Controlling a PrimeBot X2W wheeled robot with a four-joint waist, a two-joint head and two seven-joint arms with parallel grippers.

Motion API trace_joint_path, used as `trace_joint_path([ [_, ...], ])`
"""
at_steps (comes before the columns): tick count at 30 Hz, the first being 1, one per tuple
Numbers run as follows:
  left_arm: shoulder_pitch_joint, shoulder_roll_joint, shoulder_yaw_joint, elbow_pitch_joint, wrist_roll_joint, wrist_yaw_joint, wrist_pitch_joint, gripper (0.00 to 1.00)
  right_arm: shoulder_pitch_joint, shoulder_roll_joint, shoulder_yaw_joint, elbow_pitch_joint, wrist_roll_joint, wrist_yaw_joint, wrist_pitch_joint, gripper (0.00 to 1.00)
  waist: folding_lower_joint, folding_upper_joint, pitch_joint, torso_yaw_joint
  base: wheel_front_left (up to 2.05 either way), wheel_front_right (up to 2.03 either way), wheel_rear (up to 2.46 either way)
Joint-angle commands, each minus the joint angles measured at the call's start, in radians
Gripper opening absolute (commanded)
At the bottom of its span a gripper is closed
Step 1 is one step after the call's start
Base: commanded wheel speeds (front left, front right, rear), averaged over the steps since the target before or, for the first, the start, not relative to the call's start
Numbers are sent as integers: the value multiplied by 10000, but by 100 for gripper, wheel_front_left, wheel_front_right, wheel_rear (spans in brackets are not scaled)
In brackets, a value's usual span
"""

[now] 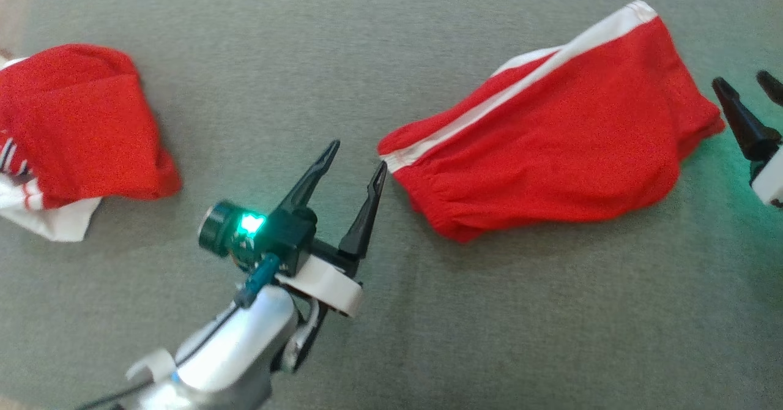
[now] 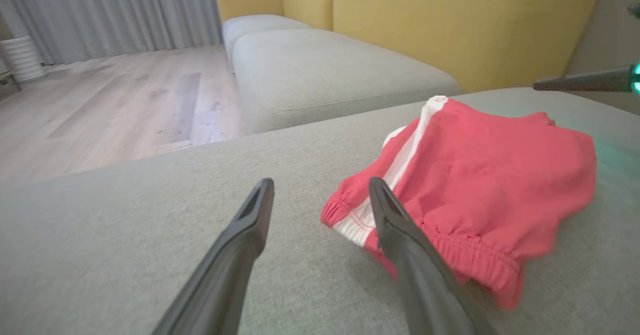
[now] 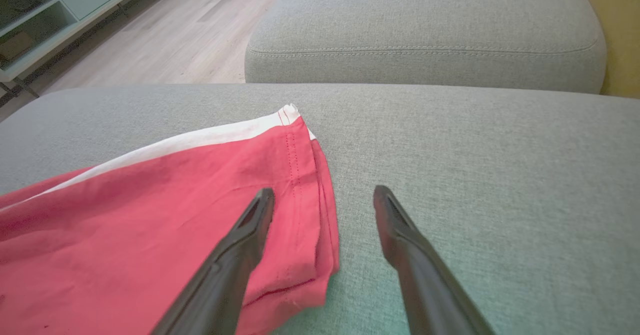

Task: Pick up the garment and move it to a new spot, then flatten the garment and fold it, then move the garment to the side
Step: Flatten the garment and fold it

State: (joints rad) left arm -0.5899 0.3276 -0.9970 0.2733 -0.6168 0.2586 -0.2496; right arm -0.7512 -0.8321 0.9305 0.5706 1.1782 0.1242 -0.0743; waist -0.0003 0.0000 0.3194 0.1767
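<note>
A: Left gripper (image 1: pixel 358 156) nearest, jaws spread wide, gripping nothing, just beside the waistband end of the red shorts (image 1: pixel 550 147).

B: Lying rumpled on the grey cushion (image 1: pixel 391 30), white stripe uppermost. Right gripper (image 1: pixel 741 79) at the hem end, likewise agape and empty.

A: Flattening stage, by the look. Next?

B: Pinch both ends, pull taut, then fold. Another red garment (image 1: pixel 73 122) well apart, leftward.

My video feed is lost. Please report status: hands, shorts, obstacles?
Left hand open, beside waistband of shorts. Right hand open, beside opposite end. Shorts lie rumpled on cushion. Another red garment far left, not blocking.
</note>
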Motion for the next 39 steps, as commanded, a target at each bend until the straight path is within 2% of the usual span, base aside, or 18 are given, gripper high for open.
trace_joint_path([
  [1, 35, 51, 626, -358, 95, 300, -101, 100, 92, -198, -7, 81, 86, 65, -168, 100, 3, 0, -116, 295, 0, 0, 0],
  [4, 647, -385, 1421, -1102, 927, 918, -115, 100, 98, -95, 29, 817, 117, 65, -265, 100, 3, 0, -78, 712, 0, 0, 0],
  [6, 1080, -633, 1773, -1533, 1604, 1173, -118, 100, 150, -33, 65, 1334, 195, 65, -218, 100, 3, 0, -92, 994, 0, 0, 0],
  [10, 1805, -959, 2146, -2081, 2571, 1157, -119, 100, 315, 194, 175, 2317, 431, 65, 42, 100, 3, 0, -126, 1456, 0, 0, 0],
  [15, 2481, -1223, 2675, -2308, 3055, 979, -120, 100, 545, 523, 354, 2881, 893, 65, 719, 98, 3, 0, -118, 1707, 0, 0, 0],
  [16, 2600, -1283, 2777, -2327, 3094, 938, -120, 100, 621, 595, 386, 2909, 1048, 65, 956, 79, 3, 0, -120, 1728, 0, 0, 0],
  [17, 2718, -1345, 2879, -2350, 3132, 905, -121, 100, 692, 658, 405, 2963, 1204, 65, 1193, 70, 3, 0, -124, 1739, 0, 0, 0],
  [18, 2829, -1399, 2965, -2368, 3177, 865, -121, 100, 748, 712, 454, 2972, 1317, 65, 1437, 51, 3, 0, -130, 1739, 0, 0, 0],
  [19, 2931, -1445, 3042, -2378, 3230, 822, -121, 100, 780, 753, 506, 2911, 1409, 65, 1646, 37, 3, 0, -137, 1729, 0, 0, 0],
  [20, 3028, -1493, 3121, -2377, 3273, 781, -121, 100, 791, 771, 535, 2843, 1492, 65, 1794, 5, 3, 0, -146, 1708, 0, 0, 0],
  [21, 3116, -1539, 3193, -2363, 3313, 731, -121, 100, 792, 784, 568, 2753, 1558, 65, 1917, 0, 3, 0, -160, 1674, 0, 0, 0],
  [23, 3262, -1621, 3340, -2335, 3386, 629, -121, 100, 743, 780, 625, 2544, 1595, 65, 1951, 0, 3, 0, -209, 1547, 0, 0, 0],
  [27, 3460, -1746, 3668, -2335, 3573, 453, -121, 100, 512, 764, 537, 2423, 1556, 65, 1326, 0, 3, 0, -395, 1063, 0, 0, 0],
  [32, 3683, -1771, 4118, -2322, 3789, 283, -121, 100, 443, 721, 434, 2301, 1694, 65, 783, 0, 3, 0, -773, 68, 0, 0, 0],
  [39, 3876, -1853, 4507, -2273, 3958, 15, -122, 100, 756, 159, 425, 2051, 1879, 65, 556, 0, 3, 0, -1047, -1108, 0, 0, 0],
])
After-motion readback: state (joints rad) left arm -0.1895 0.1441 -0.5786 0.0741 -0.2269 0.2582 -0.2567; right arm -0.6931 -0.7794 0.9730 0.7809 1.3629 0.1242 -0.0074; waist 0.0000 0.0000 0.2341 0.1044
